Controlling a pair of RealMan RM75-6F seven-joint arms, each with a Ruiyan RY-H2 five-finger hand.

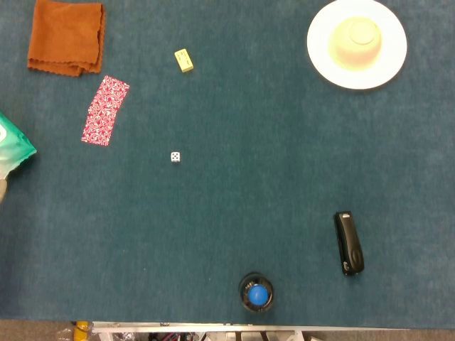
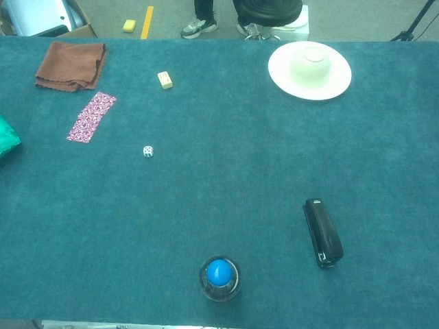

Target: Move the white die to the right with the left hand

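Note:
The white die (image 1: 175,157) lies alone on the teal tablecloth, left of centre; the chest view shows the same die (image 2: 148,151) with dark pips on its faces. Nothing touches it. Neither of my hands appears in the head view or the chest view.
A red patterned packet (image 1: 104,111) and a brown cloth (image 1: 66,36) lie up-left of the die. A yellow eraser (image 1: 183,60) sits above it. A white plate (image 1: 387,69) with an upturned bowl is far right, a black stapler (image 1: 348,243) lower right, a blue-capped jar (image 1: 257,293) near the front edge, a green bag (image 1: 13,148) at the left edge.

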